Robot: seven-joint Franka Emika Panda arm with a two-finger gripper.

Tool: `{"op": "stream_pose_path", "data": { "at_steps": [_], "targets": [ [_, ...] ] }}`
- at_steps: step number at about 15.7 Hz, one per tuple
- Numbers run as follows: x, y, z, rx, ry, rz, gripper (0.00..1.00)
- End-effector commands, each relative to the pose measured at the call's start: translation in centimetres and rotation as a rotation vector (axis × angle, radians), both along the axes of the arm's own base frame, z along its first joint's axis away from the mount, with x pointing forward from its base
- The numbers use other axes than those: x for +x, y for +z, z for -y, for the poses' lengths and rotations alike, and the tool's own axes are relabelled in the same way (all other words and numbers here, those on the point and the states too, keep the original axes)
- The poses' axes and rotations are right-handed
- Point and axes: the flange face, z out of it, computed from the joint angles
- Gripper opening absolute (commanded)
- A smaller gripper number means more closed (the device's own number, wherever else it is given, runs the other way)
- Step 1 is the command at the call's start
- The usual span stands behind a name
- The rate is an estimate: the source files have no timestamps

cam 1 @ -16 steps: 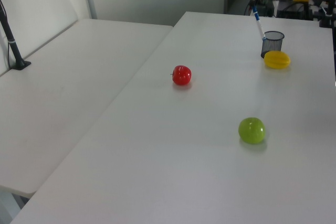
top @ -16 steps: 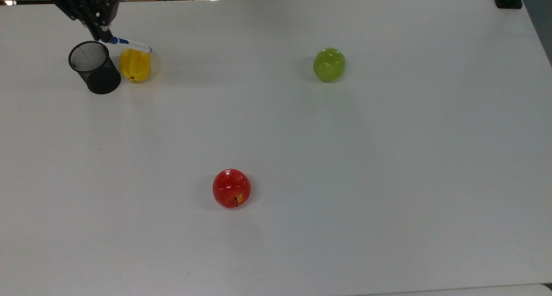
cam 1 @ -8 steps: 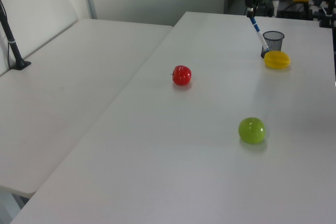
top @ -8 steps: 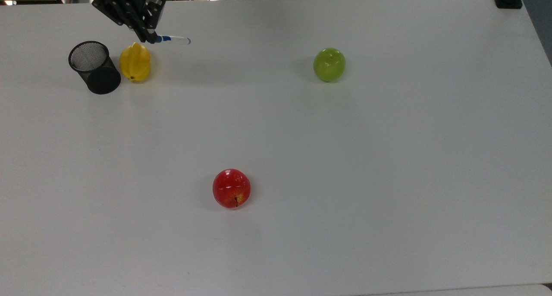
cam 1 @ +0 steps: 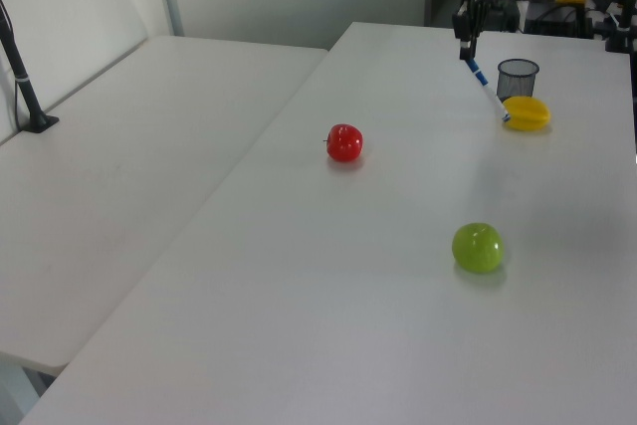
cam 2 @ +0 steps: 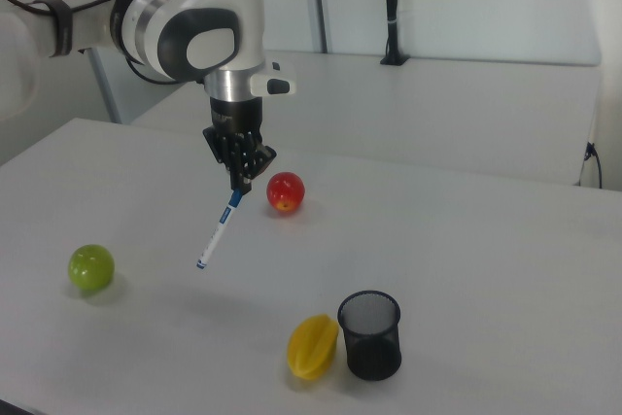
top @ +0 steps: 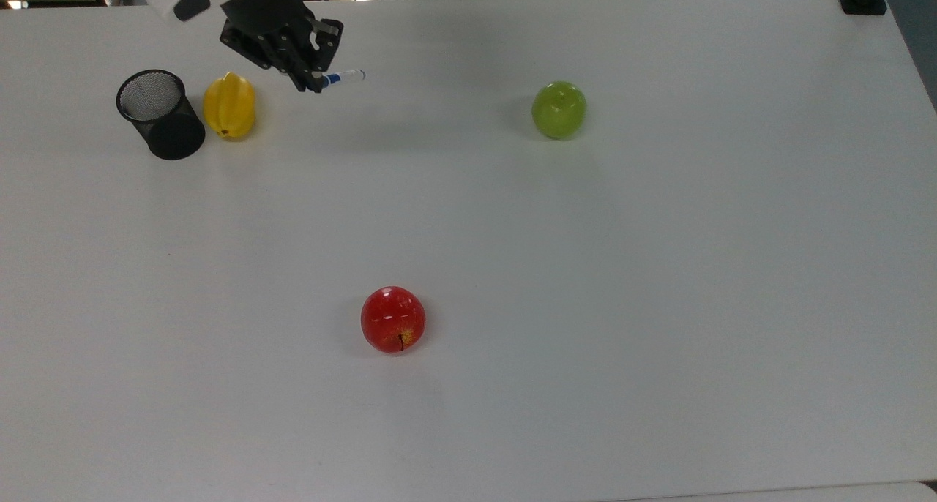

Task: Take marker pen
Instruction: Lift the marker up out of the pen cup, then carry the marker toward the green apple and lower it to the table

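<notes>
1. Gripper [top: 319, 82] in the top view: fingers pinched on the marker pen [top: 342, 77] at its capped end; white barrel sticks out toward the top view's right; pen is clear of the table [top: 659, 268], beside the yellow star-shaped fruit [top: 229, 107] and well apart from the green apple [top: 558, 109] and red apple [top: 393, 319].
2. Mesh pen cup [top: 157, 112], top view: stands upright just beside the yellow fruit on the top view's left; mouth faces the camera; grey mesh floor visible, nothing inside as far as can be told.
3. Left view: gripper [cam 1: 465, 50] hangs above the far end of the table; marker pen [cam 1: 488, 88] slants down from it toward the left view's right, lower tip seen against the yellow fruit [cam 1: 526, 113]; whether it touches cannot be told; mesh cup [cam 1: 517, 77] just behind.
4. Right view: gripper [cam 2: 239, 182] points down, clamped on the blue cap; marker pen [cam 2: 218, 230] dangles tilted, tip toward the right view's left, above bare table between green apple [cam 2: 90, 267] and yellow fruit [cam 2: 312, 346]; mesh cup [cam 2: 369, 333] upright, interior dark, contents not discernible.
5. Judgement: pen is taken and in carry; hold is at one extreme end, so the long free barrel may swing or slip; slow, smooth travel and steady squeeze advisable; keep the tip well above the fruit.
</notes>
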Motion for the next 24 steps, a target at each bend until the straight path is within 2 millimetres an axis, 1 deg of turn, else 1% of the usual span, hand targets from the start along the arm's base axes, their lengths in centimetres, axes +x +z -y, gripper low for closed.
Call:
{"op": "stream_pose_path", "data": {
  "at_steps": [1,5,11,12,17,19,22,24],
  "targets": [
    [0.6,-2.7,-2.9,-0.008,0.038,-0.071,0.00],
    [1.4,-5.8,-5.2,-0.023,0.083,-0.123,0.00],
    [1.6,-10.5,-8.5,-0.071,0.162,-0.226,0.00],
    [1.7,-11.4,-9.3,-0.080,0.176,-0.241,0.00],
    [1.9,-16.1,-11.8,-0.114,0.223,-0.311,0.00],
    [2.2,-17.2,-12.7,-0.121,0.235,-0.320,0.00],
    [2.7,-18.7,-13.2,-0.131,0.218,-0.326,0.00],
    [3.2,-19.2,-13.5,-0.143,0.213,-0.293,0.01]
  ]
}}
